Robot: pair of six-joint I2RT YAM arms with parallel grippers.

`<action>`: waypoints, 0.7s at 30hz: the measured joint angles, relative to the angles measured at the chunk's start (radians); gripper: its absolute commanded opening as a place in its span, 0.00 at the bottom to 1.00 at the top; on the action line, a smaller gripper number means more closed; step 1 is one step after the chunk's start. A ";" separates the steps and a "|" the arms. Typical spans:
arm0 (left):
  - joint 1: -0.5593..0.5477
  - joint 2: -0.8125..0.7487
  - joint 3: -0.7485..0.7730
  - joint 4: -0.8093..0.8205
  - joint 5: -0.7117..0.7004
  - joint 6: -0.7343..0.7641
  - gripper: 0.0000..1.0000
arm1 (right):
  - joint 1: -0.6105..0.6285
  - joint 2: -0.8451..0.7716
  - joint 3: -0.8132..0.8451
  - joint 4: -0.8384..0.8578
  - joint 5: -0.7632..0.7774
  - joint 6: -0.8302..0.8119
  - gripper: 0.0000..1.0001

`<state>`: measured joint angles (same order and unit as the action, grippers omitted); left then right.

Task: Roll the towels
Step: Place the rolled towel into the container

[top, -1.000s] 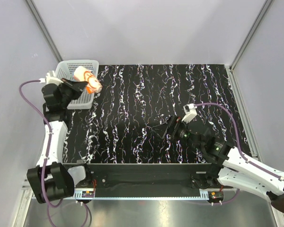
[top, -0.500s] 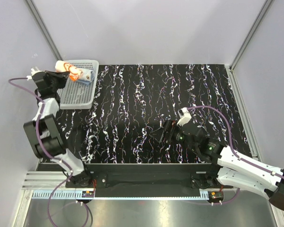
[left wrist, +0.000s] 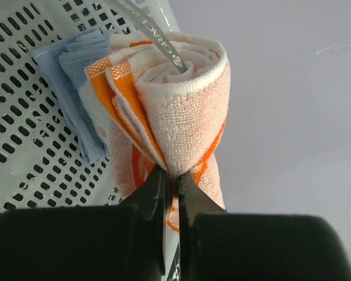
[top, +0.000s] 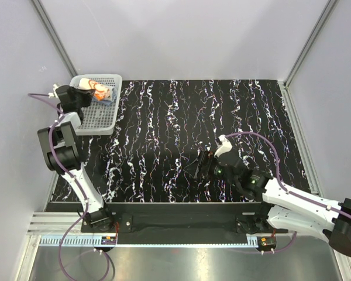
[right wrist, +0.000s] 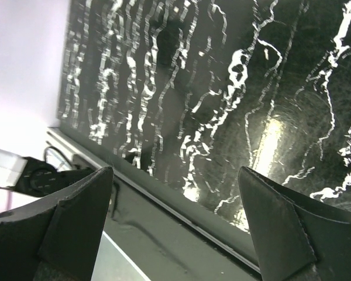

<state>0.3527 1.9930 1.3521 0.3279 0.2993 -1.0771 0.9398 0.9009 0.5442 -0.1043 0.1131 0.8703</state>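
Left gripper [left wrist: 171,181]: jaws pinched on rolled orange towel [left wrist: 181,111], held above basket [left wrist: 23,146], far left corner of table [top: 222,117]. Blue towel [left wrist: 70,82]: lying bundled in basket. Right gripper [right wrist: 175,196]: spread wide, empty, near front edge. Remaining, apparently: release only.

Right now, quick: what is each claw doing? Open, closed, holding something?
Left gripper: shut on the rolled orange towel.
Right gripper: open, holding nothing.
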 measured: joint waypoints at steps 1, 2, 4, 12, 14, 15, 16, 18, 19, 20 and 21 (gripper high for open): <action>-0.010 0.001 0.001 -0.005 -0.022 0.003 0.00 | 0.000 0.013 0.000 0.000 0.000 -0.003 0.95; -0.019 0.001 0.001 -0.013 -0.044 0.005 0.00 | 0.000 0.026 0.001 0.001 0.000 -0.006 0.95; -0.039 0.001 -0.002 -0.030 -0.100 0.005 0.00 | 0.000 0.043 0.002 0.003 0.000 -0.010 0.95; -0.091 0.004 -0.024 -0.133 -0.275 0.002 0.00 | 0.000 0.068 0.002 0.003 0.001 -0.011 0.95; -0.091 0.010 -0.024 -0.143 -0.300 0.003 0.00 | 0.000 0.065 0.002 0.002 0.002 -0.011 0.96; -0.090 0.014 -0.024 -0.146 -0.310 0.003 0.00 | 0.000 0.063 0.002 0.002 0.002 -0.011 0.96; -0.090 0.019 -0.024 -0.148 -0.317 0.003 0.00 | 0.000 0.059 0.002 0.001 0.002 -0.011 0.96; -0.089 0.035 -0.023 -0.153 -0.330 0.003 0.00 | 0.000 0.052 0.002 0.000 0.003 -0.011 0.96; -0.089 0.046 -0.023 -0.157 -0.334 0.003 0.00 | 0.000 0.048 0.002 0.000 0.003 -0.011 0.96; -0.089 0.056 -0.020 -0.163 -0.337 0.003 0.00 | 0.000 0.046 0.002 0.000 0.003 -0.011 0.96; -0.089 0.068 -0.016 -0.169 -0.339 0.002 0.00 | 0.000 0.046 0.002 0.000 0.003 -0.011 0.96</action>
<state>0.2634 2.0605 1.3357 0.1585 -0.0399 -1.0752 0.9398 0.9466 0.5457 -0.1043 0.1165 0.8597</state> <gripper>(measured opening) 0.056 0.959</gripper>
